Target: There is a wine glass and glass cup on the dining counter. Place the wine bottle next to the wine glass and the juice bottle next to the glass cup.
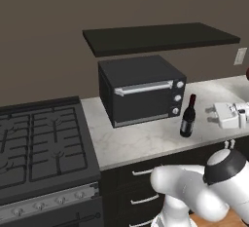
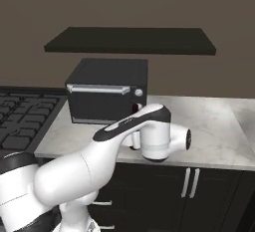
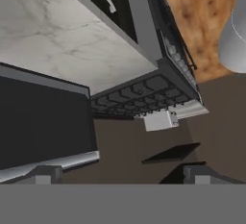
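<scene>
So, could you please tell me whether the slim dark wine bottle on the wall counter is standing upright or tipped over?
Upright. The slim dark glass wine bottle stands on its base on the pale marbled counter, its red-capped neck pointing up, just right of the black toaster oven.

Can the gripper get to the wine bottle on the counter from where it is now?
Probably yes. The wine bottle stands upright and alone on the counter, just right of the toaster oven, nothing crowding its front. The open gripper currently faces toward the stove, so it would need to turn first.
</scene>
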Robot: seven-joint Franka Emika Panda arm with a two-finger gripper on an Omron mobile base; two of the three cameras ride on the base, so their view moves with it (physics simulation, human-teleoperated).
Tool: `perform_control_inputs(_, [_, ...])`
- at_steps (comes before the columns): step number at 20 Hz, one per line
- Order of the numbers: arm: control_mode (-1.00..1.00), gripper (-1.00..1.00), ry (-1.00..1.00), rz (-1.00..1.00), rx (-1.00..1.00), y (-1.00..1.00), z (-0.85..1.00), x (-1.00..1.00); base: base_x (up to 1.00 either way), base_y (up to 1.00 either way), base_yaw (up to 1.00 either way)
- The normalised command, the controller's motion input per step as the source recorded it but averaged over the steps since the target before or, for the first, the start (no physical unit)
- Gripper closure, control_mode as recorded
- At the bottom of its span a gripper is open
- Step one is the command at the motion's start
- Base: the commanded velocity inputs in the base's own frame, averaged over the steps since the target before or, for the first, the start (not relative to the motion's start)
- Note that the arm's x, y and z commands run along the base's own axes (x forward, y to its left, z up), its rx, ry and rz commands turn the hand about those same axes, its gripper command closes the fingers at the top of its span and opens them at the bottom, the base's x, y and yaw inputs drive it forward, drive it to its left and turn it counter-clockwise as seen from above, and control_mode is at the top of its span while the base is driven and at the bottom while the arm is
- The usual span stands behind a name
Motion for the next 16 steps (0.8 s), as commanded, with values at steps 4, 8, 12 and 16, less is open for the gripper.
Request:
perform_control_inputs(4, [-1.00, -1.00, 0.00, 0.00, 0.00, 0.00, -0.11, 0.26, 0.00, 0.00, 0.00])
perform_control_inputs(8, [-1.00, -1.00, 0.00, 0.00, 0.00, 0.00, -0.14, 0.29, 0.00, 0.00, 0.00])
perform_control_inputs(12, [-1.00, -1.00, 0.00, -0.01, 0.00, 0.00, -0.08, 0.22, 0.00, 0.00, 0.00])
perform_control_inputs(16, [-1.00, -1.00, 0.00, -0.04, 0.00, 0.00, -0.01, 0.09, 0.00, 0.00, 0.00])
